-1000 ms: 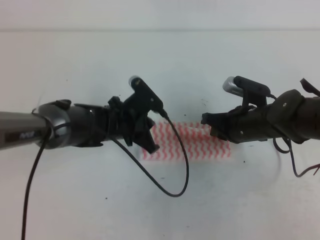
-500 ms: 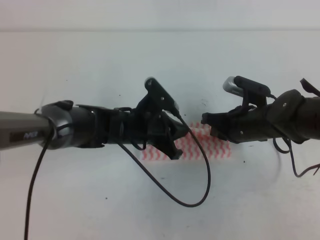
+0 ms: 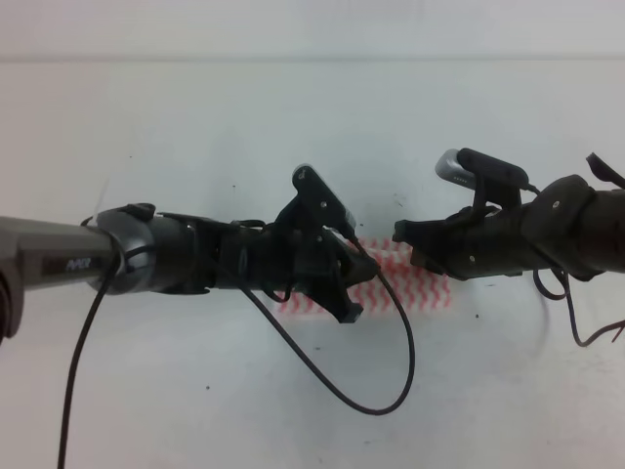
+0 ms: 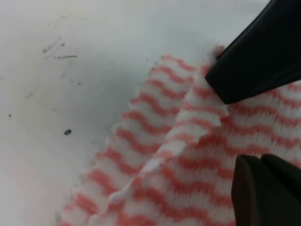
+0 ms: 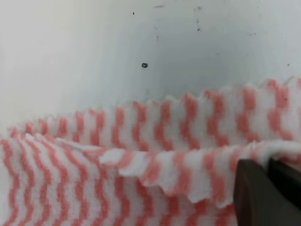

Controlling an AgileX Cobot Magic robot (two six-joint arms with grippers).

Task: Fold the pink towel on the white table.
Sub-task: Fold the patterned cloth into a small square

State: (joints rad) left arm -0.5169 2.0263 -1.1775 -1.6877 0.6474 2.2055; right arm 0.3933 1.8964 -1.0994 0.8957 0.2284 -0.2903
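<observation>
The pink towel [image 3: 422,289] lies as a narrow strip on the white table [image 3: 293,117], between the two arms. My left gripper [image 3: 354,283] is over the towel's left half with its jaws apart. In the left wrist view its two black fingers [image 4: 254,61] straddle a loose raised layer of the towel [image 4: 188,179]. My right gripper [image 3: 400,234] is at the towel's upper right part. In the right wrist view it [image 5: 265,165] is shut on a lifted folded edge of the towel [image 5: 94,188].
A black cable [image 3: 391,391] hangs from the left wrist in a loop over the table in front of the towel. The table's far edge [image 3: 312,61] runs along the top. Small dark specks dot the tabletop.
My left gripper has moved right, from the towel's left end to over its left-middle part. The right arm has not moved. The towel's outline looks the same.
</observation>
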